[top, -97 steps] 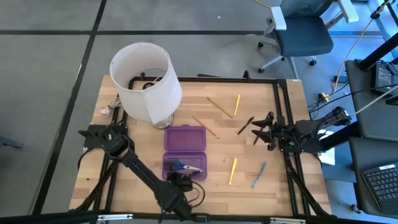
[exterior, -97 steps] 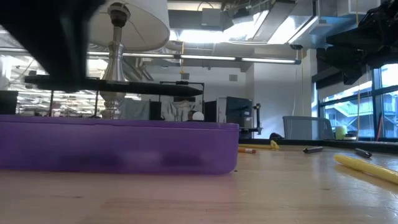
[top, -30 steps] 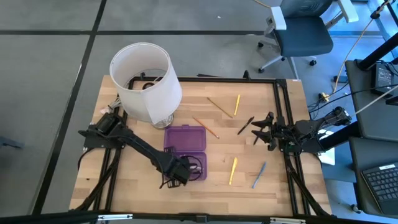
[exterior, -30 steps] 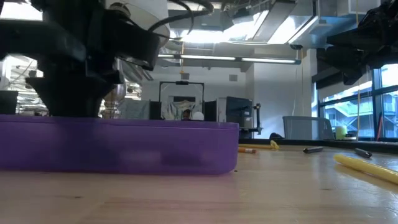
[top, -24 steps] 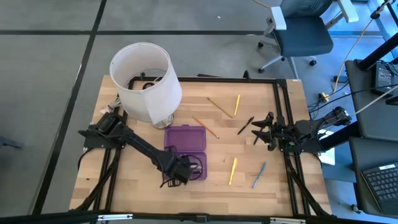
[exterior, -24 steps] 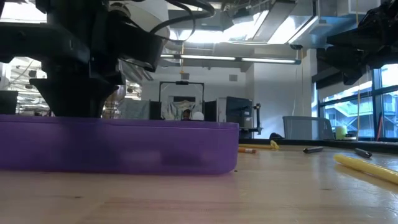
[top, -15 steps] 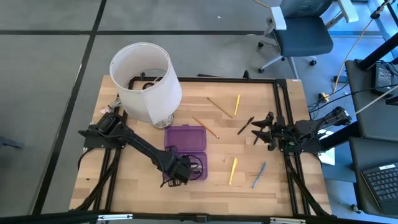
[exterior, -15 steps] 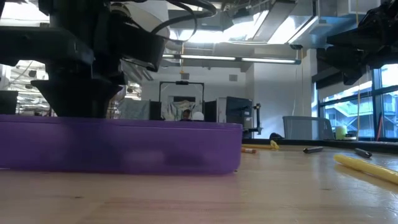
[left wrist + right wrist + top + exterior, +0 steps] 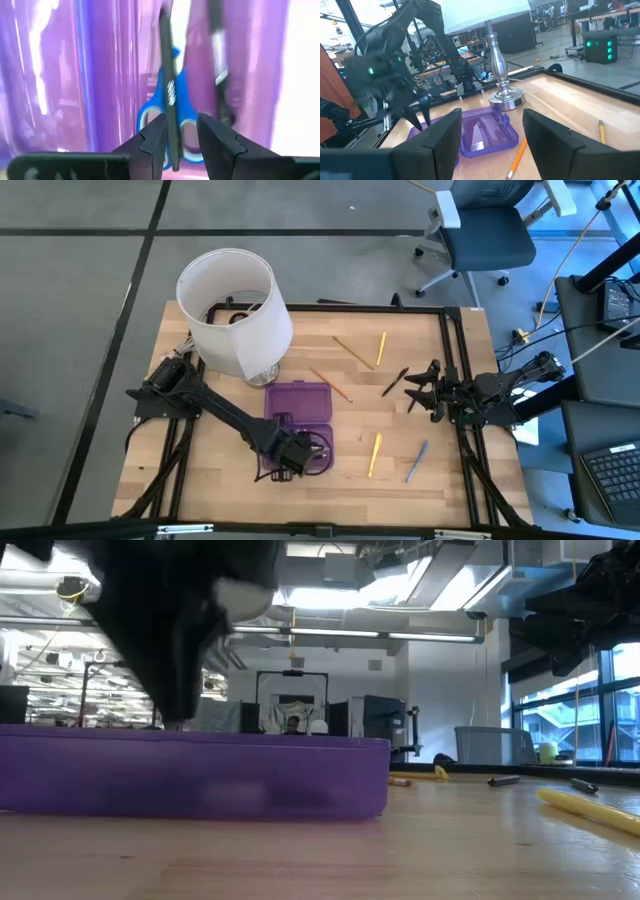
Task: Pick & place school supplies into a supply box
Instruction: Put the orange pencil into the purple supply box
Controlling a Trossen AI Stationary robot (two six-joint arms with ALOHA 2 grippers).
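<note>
The purple supply box (image 9: pixel 297 404) lies open near the table's middle, its lid toward the far side. My left gripper (image 9: pixel 290 452) is low over the box's near half. In the left wrist view its fingers (image 9: pixel 181 120) stand slightly apart, with a dark pen (image 9: pixel 169 95) running between them. Blue-handled scissors (image 9: pixel 150 107) lie beneath in the box. My right gripper (image 9: pixel 420 388) waits open near the table's right edge, next to a dark pen (image 9: pixel 395 381) on the wood. My left gripper points down into the near half of the box. The dark pen (image 9: pixel 171 145) runs along the inner side of one finger (image 9: pixel 156 131), and a gap shows to the other finger. I cannot tell whether the finger touches the pen.
A white lampshade on a chrome base (image 9: pixel 236 313) stands at the far left. Loose on the wood lie a wooden pencil (image 9: pixel 353 351), a yellow pencil (image 9: pixel 381 349), an orange pencil (image 9: pixel 331 385), a yellow marker (image 9: pixel 375 454) and a grey-blue pen (image 9: pixel 416 462).
My left gripper has stayed low over the near half of the box. In the low view it was a broad dark block and now shows narrower and blurred with motion. The box has slid a little toward the table's right edge.
</note>
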